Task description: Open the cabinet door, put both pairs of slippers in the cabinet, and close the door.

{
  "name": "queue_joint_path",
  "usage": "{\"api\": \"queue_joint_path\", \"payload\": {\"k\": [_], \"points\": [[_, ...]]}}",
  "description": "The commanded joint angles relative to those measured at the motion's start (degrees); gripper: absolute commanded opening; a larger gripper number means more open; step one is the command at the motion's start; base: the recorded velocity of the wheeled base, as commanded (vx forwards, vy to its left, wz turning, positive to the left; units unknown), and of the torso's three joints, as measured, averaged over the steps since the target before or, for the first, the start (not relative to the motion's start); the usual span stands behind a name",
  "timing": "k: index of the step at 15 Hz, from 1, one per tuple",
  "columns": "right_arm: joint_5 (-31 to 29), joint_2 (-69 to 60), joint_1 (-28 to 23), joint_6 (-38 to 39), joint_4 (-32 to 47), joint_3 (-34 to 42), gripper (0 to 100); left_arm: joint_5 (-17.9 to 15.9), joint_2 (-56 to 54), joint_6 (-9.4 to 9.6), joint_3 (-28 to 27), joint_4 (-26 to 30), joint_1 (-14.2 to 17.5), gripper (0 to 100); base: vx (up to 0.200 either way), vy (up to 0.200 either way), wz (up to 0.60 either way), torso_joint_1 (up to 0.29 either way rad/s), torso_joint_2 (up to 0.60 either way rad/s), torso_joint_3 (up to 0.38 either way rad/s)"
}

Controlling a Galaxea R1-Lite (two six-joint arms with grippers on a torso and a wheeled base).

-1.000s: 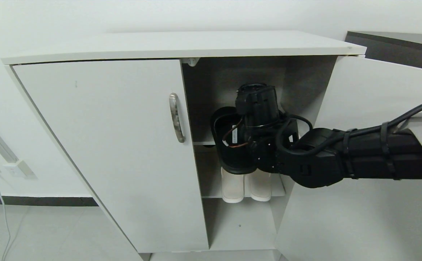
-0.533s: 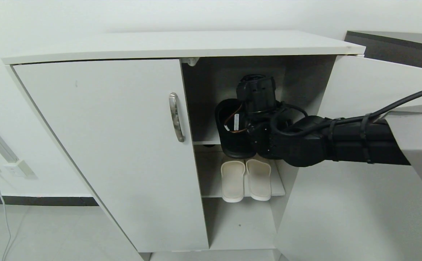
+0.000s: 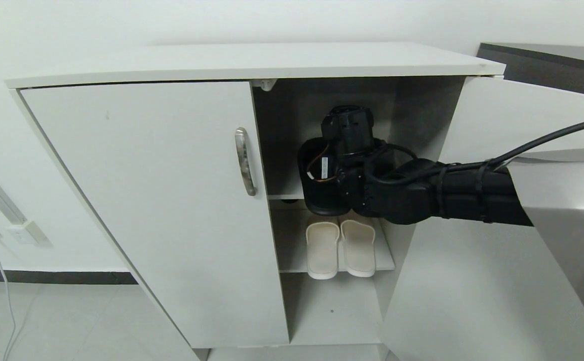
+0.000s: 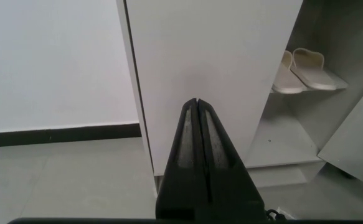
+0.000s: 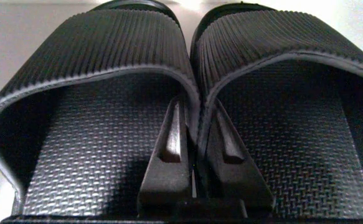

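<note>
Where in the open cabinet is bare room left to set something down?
The bottom compartment floor, under the white slippers, is bare. The middle shelf is mostly taken by that pair, leaving a strip beside the left door. The upper shelf is crowded by the right gripper holding the black slippers.

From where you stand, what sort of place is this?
Probably a home entryway, or a room staged as one: a white shoe cabinet against a wall, white slippers on its shelf, black slippers in the right gripper.
</note>
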Motion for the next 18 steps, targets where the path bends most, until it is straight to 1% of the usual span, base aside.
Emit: {"api": "queue_joint_path", "payload": {"k": [1,3,4,11,14,16,18], "points": [[-0.03,0.83,-0.15,-0.01,-0.11,-0.4,0,0.01,0.09,-0.09,-0.06,-0.01,0.0,0,0.0,0.0,0.0,0.0,0.0,0.0],[-0.03,0.83,-0.15,-0.01,-0.11,-0.4,0,0.01,0.09,-0.09,0.02,-0.01,0.0,0,0.0,0.0,0.0,0.0,0.0,0.0],[-0.11,0.83,-0.15,-0.01,-0.11,-0.31,100,0.01,0.0,-0.09,0.02,-0.01,0.0,0,0.0,0.0,0.0,0.0,0.0,0.0],[-0.2,-4.1,1.0,0.08,-0.28,5.93,100,0.01,0.09,-0.09,0.02,-0.01,0.0,0,0.0,0.0,0.0,0.0,0.0,0.0],[-0.29,-8.31,2.23,0.69,-0.63,11.65,100,0.01,0.09,-0.09,0.02,-0.01,0.0,0,0.0,0.0,0.0,0.0,0.0,0.0],[-0.2,-11.39,3.1,0.78,-3.53,17.27,100,0.01,0.0,-0.09,0.02,-0.01,0.0,0,0.0,0.0,0.0,0.0,0.0,0.0],[-0.2,-13.68,3.98,0.16,-9.51,22.1,100,0.01,0.09,-0.09,-0.06,-0.01,0.0,0,0.0,0.0,0.0,0.0,0.0,0.0]]}}
